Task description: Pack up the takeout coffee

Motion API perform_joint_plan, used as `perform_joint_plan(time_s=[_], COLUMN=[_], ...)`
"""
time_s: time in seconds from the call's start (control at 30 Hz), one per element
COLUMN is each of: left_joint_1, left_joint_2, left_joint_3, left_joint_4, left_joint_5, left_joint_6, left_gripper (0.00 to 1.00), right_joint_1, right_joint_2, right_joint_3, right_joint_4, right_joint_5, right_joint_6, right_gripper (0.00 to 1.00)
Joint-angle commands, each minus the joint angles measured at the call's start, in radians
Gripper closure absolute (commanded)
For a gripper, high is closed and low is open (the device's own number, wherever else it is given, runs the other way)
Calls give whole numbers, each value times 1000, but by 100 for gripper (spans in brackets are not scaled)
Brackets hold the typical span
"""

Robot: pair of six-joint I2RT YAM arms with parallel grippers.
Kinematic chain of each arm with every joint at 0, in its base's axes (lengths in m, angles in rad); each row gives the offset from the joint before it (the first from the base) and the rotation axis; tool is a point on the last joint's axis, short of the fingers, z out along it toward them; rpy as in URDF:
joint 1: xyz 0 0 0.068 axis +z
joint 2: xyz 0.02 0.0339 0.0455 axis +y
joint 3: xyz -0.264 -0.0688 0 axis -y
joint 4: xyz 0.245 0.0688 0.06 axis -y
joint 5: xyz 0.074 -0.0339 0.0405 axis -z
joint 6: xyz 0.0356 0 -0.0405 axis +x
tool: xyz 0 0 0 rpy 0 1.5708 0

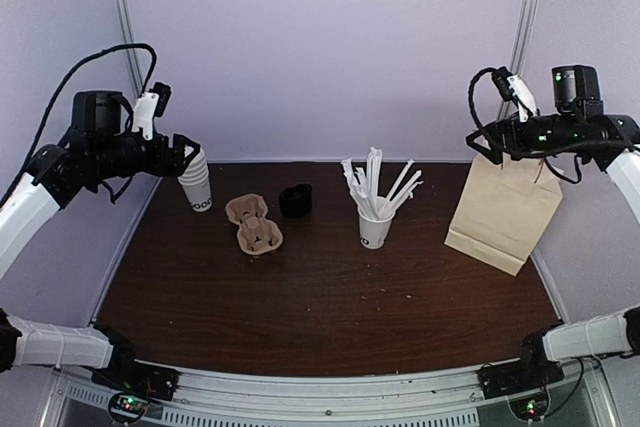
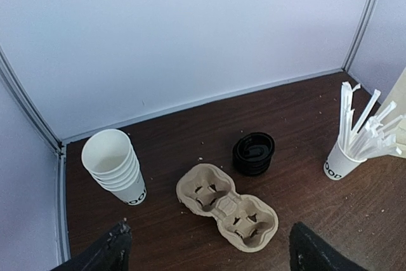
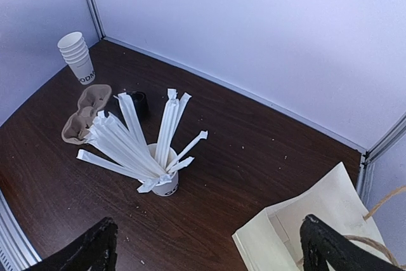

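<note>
The takeout coffee does not show in any view. My left gripper (image 1: pixel 188 155) hangs open and empty, high over the table's back left, just in front of a stack of lidless white cups (image 1: pixel 197 189). The left wrist view looks down between its wide-spread fingers (image 2: pixel 210 239) at a brown pulp cup carrier (image 2: pixel 226 205) and a stack of black lids (image 2: pixel 254 153). My right gripper (image 1: pixel 482 142) is open and empty, held above a tan paper bag (image 1: pixel 505 207). In the right wrist view the bag's open top (image 3: pixel 304 226) lies under the right finger (image 3: pixel 320 242).
A white cup full of wrapped straws (image 1: pixel 374 229) stands mid-table, between the lids (image 1: pixel 295 200) and the bag. The carrier (image 1: pixel 254 225) lies empty left of centre. White walls close in the back and both sides.
</note>
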Motion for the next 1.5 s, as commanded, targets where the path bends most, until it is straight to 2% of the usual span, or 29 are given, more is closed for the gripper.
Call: perform_joint_plan(time_s=[0.0,0.03,0.13,0.2,0.27,0.47,0.6,0.87,0.97,1.03,1.13,1.2,1.27,1.37,1.47], left_joint_1=[-4,-5,-4,-5,-4,-4,-4,-5,-14,-20,-29,-31,-36,-40,-45], left_joint_2=[27,31,46,60,81,181,235,366,422,458,512,553,599,665,715], left_joint_3=[-5,-9,-20,-32,-37,-13,-17,33,72,100,141,174,213,276,330], left_joint_4=[-41,-43,-52,-52,-61,-133,-154,-214,-234,-241,-239,-238,-241,-269,-319], left_joint_5=[63,64,76,75,77,113,174,127,97,82,87,114,153,199,236], left_joint_6=[27,31,38,34,27,-31,-77,-147,-163,-163,-151,-131,-106,-63,-3], left_gripper=[13,13,13,14,16,32,36,48,52,53,53,61,64,66,63], right_joint_1=[5,5,6,32,94,296,362,365,364,359,353,346,317,238,158], right_joint_2=[-39,-35,-29,-12,12,90,162,278,274,256,250,243,241,229,222], right_joint_3=[-16,-19,-42,-56,-49,-56,-55,-114,-175,-208,-226,-244,-257,-290,-324], right_joint_4=[0,-22,-119,-145,-178,-212,-195,-85,-2,29,3,-8,-7,20,35], right_joint_5=[-99,-145,-438,-514,-493,-226,-158,-249,-206,-178,-161,-150,-170,-240,-283], right_joint_6=[12,-14,-195,-216,-244,-376,-446,-418,-370,-357,-365,-356,-311,-276,-275], right_gripper=[0,0,0,2,5,13,29,46,58,62,63,63,63,63,64])
